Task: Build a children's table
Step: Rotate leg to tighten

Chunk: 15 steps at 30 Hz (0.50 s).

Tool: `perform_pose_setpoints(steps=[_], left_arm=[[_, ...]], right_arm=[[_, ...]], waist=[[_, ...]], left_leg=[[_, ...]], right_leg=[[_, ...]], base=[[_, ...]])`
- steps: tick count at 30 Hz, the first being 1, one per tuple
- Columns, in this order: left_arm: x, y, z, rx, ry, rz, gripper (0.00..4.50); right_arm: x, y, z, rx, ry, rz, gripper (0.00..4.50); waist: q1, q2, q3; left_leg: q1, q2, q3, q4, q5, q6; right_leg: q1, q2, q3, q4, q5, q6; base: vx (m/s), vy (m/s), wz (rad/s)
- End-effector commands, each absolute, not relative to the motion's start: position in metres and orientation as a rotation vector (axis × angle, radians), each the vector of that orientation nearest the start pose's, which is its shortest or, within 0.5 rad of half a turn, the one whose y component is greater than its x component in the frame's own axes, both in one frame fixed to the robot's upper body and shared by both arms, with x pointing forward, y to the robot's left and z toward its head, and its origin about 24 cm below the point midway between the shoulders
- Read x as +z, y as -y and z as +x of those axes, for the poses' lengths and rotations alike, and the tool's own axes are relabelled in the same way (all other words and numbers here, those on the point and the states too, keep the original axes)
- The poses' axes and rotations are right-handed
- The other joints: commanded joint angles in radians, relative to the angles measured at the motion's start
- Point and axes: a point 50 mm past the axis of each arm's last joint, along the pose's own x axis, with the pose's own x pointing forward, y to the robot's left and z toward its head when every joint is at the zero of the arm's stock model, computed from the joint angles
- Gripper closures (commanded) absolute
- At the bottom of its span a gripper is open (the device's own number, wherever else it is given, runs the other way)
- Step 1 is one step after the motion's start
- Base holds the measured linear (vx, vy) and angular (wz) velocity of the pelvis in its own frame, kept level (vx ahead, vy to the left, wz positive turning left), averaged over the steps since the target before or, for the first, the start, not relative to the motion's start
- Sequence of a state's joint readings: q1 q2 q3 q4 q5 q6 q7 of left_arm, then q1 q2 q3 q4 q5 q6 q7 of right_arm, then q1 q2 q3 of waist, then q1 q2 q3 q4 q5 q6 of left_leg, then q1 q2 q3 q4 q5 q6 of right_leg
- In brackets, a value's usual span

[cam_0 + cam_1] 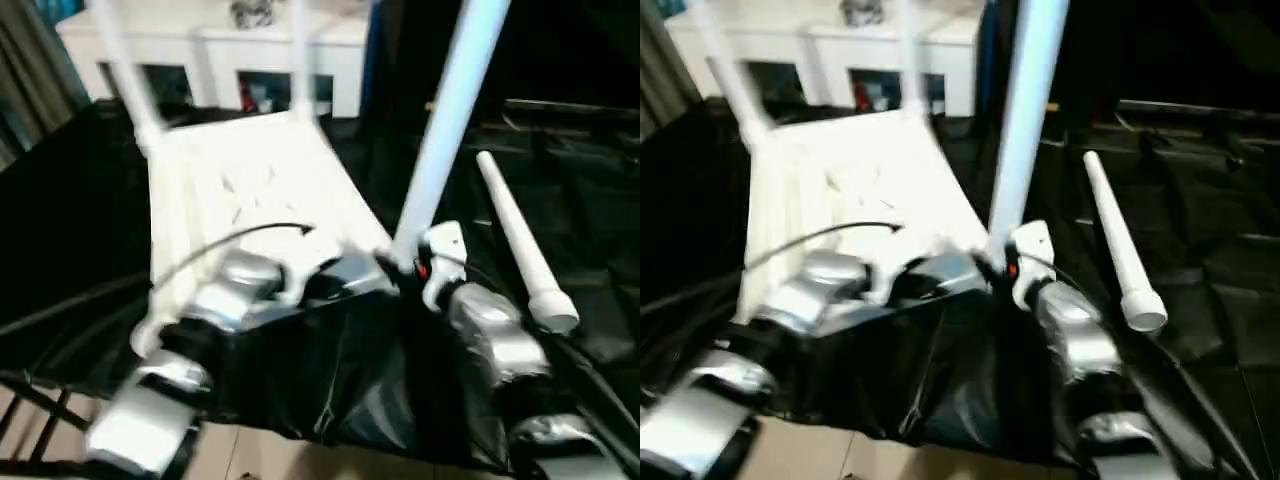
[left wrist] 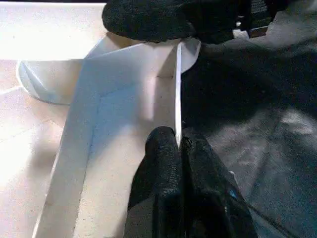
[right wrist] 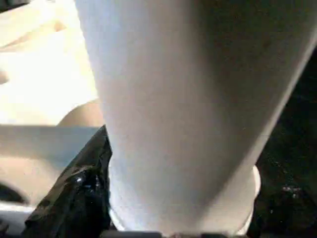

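While left hand (image 2: 181, 148) pinches tabletop (image 1: 250, 190) rim, right hand (image 1: 405, 265) clasps leg (image 1: 445, 130).

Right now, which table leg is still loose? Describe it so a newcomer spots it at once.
Start at the black-covered work table with the upturned white tabletop on it. To the right of the tabletop, past the right gripper, one white leg lies flat on the black cover. The other legs stand upright; only this one is lying down.
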<state>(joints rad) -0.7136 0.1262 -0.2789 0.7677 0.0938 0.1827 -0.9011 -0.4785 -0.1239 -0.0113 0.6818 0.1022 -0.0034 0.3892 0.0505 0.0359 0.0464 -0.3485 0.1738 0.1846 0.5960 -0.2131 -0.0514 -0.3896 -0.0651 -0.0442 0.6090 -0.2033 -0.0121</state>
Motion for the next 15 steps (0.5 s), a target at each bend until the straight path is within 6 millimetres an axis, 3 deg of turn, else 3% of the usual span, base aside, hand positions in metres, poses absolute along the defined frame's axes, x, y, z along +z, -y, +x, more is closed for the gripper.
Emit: perform_pose_setpoints(steps=[1, 4, 11, 13, 15], left_arm=[[0.054, -0.043, 0.333, -1.182, -0.347, 0.307, 4.50], [0.051, -0.043, 0.330, -1.198, -0.350, 0.320, 4.50], [0.048, -0.060, 0.322, -1.314, -0.337, 0.310, 4.50], [0.047, -0.069, 0.317, -1.396, -0.346, 0.321, 4.50], [0.046, -0.074, 0.315, -1.433, -0.358, 0.323, 4.50]], right_arm=[[-0.001, 0.109, 0.317, 0.509, -0.306, 0.034, 1.73], [0.004, 0.106, 0.317, 0.522, -0.253, 0.005, 1.03], [0.016, 0.127, 0.315, 0.680, -0.188, -0.041, 0.51], [0.022, 0.137, 0.312, 0.792, -0.188, -0.055, 0.51], [0.025, 0.142, 0.309, 0.875, -0.193, -0.078, 0.51]], waist=[[0.002, -0.011, -0.045], [0.002, -0.010, -0.047], [0.001, -0.014, -0.050], [0.004, -0.013, -0.054], [0.006, -0.011, -0.061]], left_leg=[[0.000, 0.053, -0.025, -0.082, -0.218, 0.033], [-0.002, 0.054, -0.023, -0.081, -0.197, 0.046], [-0.011, 0.052, -0.023, -0.078, -0.183, 0.078], [-0.011, 0.053, -0.022, -0.073, -0.150, 0.099], [-0.015, 0.056, -0.020, -0.068, -0.087, 0.123]], right_leg=[[0.032, -0.088, 0.050, -0.104, -0.360, -0.186], [0.035, -0.085, 0.048, -0.095, -0.280, -0.211], [0.046, -0.087, 0.047, -0.092, -0.244, -0.223], [0.047, -0.086, 0.048, -0.085, -0.186, -0.237], [0.049, -0.084, 0.047, -0.071, -0.072, -0.263]], base=[[0.000, 0.000, 0.00], [0.000, 0.000, 0.00], [0.000, 0.000, 0.00], [0.000, 0.000, 0.00], [0.000, 0.000, 0.00]])
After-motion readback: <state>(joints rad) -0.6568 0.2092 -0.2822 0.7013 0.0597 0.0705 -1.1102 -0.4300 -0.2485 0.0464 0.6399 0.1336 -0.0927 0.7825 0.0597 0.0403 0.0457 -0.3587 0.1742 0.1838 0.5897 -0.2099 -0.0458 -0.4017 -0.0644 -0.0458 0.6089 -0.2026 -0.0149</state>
